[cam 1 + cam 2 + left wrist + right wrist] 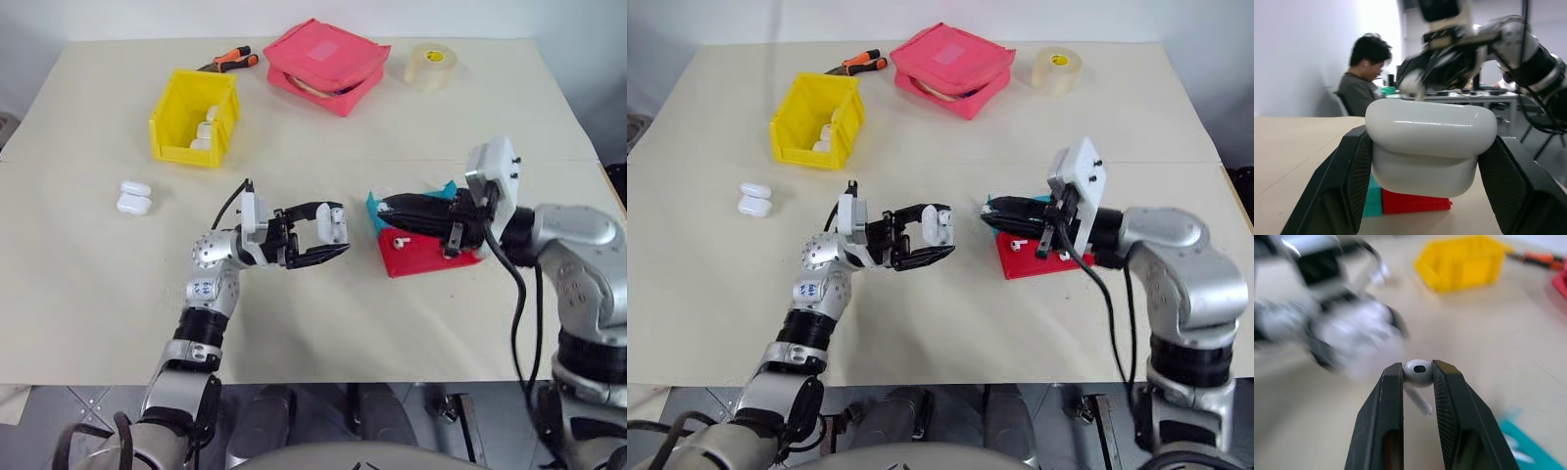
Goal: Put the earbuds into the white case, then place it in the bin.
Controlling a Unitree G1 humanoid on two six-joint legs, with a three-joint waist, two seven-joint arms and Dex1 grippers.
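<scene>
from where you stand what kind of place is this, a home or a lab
Most likely an office or lab workspace set up for robot trials. A person sits at a desk with equipment behind, and the beige table holds a staged set: yellow bin, pink pouch, tape roll.

The left gripper [1432, 161] clamps the white case [1430, 142] between its two black fingers [1337, 191]. Beyond it on the table [1288, 147] sit a red tray [1415, 203] and a teal tray [1373, 198]. The right gripper [1422, 73] hangs above, blurred, with a seated person [1364, 73] behind.

Beige table [323, 127], white wall [1298, 54], tiled floor [78, 406].
</scene>
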